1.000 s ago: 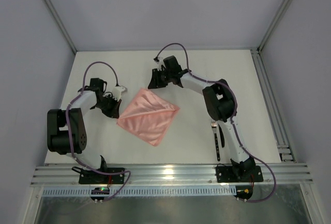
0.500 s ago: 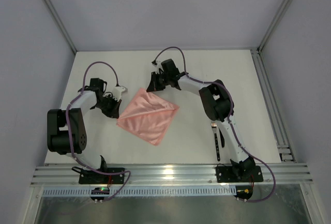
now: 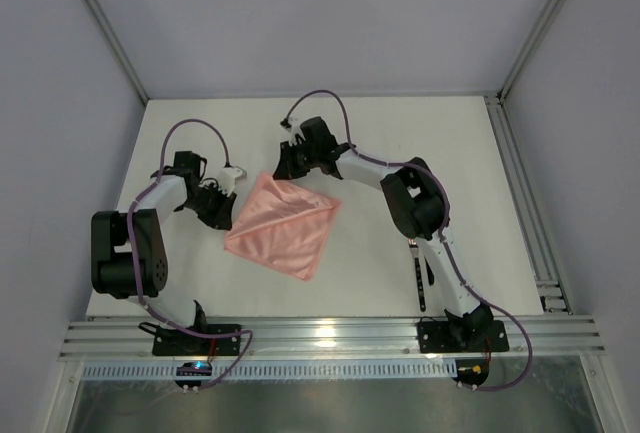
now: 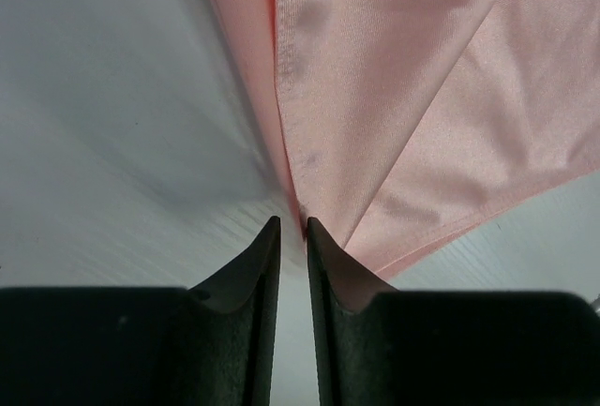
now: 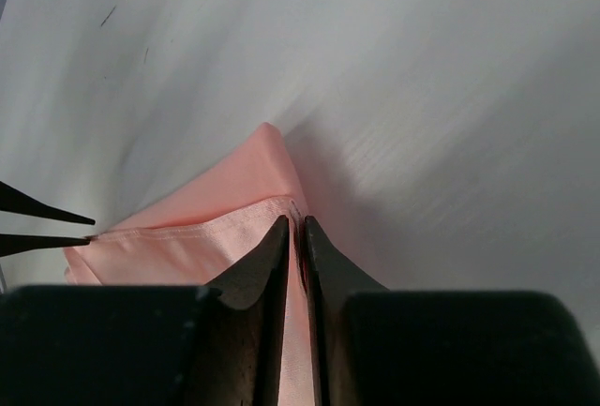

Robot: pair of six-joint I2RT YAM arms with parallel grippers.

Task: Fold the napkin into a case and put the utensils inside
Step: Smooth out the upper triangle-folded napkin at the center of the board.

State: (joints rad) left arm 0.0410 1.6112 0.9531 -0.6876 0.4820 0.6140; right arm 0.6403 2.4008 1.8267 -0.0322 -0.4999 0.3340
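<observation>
Where it lies folded on the counter, left of centre, the napkin has its far corner pinched by the right hand. The left hand, jaws a slit apart, meets its left corner, grip unclear. The utensils lie well right.

1. Top view: high above the near edge, looking down from afar over the whole white table;
2. Left wrist view: looks along the black left gripper, very close to the thin salmon-pink cloth napkin;
3. Right wrist view: equally close along the black right gripper; all three share the napkin.
</observation>
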